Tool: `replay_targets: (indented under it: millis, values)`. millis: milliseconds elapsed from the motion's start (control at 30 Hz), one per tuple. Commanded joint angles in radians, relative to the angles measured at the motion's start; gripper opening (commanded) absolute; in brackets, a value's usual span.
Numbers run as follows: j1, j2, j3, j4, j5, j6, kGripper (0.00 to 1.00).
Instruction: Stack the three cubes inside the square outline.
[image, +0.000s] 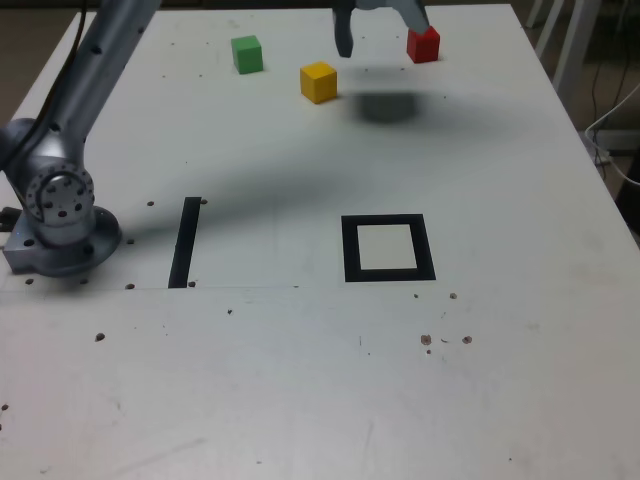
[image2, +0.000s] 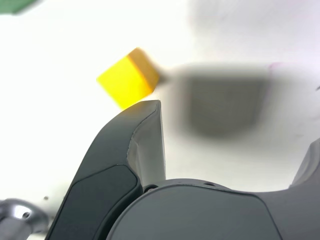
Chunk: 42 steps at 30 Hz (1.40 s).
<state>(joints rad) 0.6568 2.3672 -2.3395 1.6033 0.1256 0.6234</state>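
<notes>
Hovering my gripper (image: 383, 38) above far part of white table (image: 250, 370), jaws spreading wide, gripping nothing. Seeing green cube (image: 247, 55), yellow cube (image: 319, 83) and red cube (image: 423, 45) lying apart along far side, green nearest exterior view's left, red farthest right. Square outline (image: 388, 274) lying nearer camera, black bar (image: 185, 243) sitting to its left.

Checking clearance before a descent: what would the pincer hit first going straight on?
Probably the white tabletop: only surface and shadow show between the open fingers. The yellow cube looks just outside the pincer, though depth is unclear.
</notes>
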Motion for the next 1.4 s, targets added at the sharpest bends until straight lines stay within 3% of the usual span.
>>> replay_targets:
  millis: [0,533,933,1367]
  values:
    - [0.011,0.038,-0.051,0.033,-0.01,0.006,0.99]
    - [0.04,0.185,-0.303,0.033,-0.038,0.013,0.99]
    - [0.061,0.242,-0.4,0.032,-0.082,0.005,0.99]
    - [0.089,0.292,-0.5,0.021,-0.102,-0.002,0.99]
